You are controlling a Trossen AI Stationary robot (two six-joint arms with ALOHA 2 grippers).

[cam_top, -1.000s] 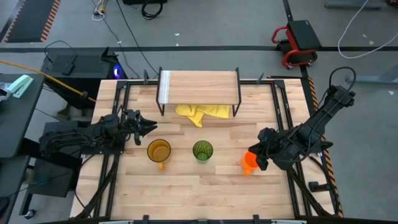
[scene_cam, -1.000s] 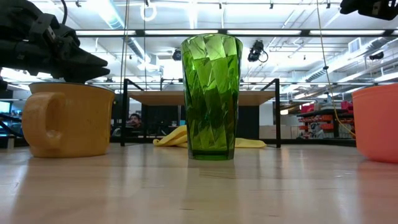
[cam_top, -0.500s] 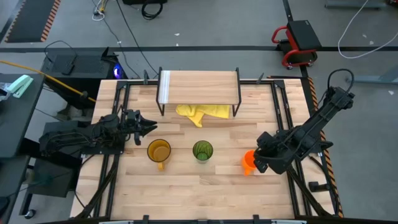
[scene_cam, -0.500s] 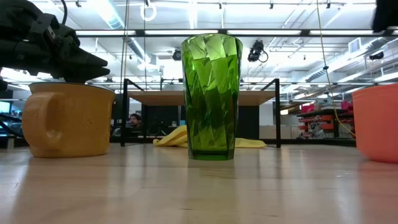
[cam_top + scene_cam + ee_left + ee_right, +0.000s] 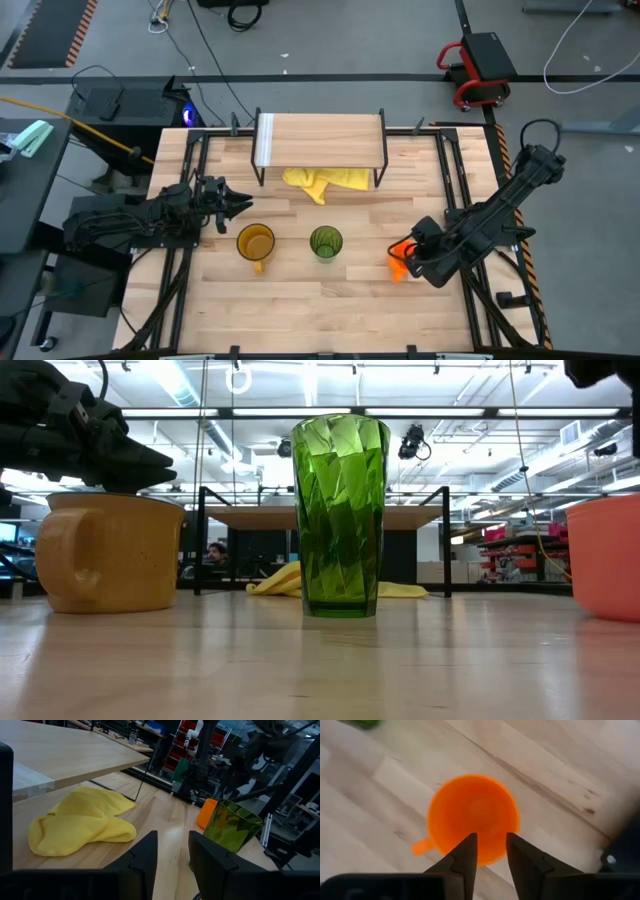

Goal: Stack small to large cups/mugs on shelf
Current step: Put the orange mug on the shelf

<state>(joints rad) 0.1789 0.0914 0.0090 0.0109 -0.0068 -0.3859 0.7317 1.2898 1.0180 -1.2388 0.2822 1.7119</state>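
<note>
Over the orange mug (image 5: 399, 262), at the table's four o'clock, the right gripper (image 5: 411, 262) has shifted directly above it, fingers narrowly parted and empty, so a grasp looks imminent.

crumpled yellow cloth (image 5: 322, 180), red cart (image 5: 479, 66) on floor

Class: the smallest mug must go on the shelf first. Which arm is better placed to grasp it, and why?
The right. Its gripper hangs directly above the orange mug, fingers slightly apart near its rim. The left gripper waits across the table by the yellow mug.
</note>
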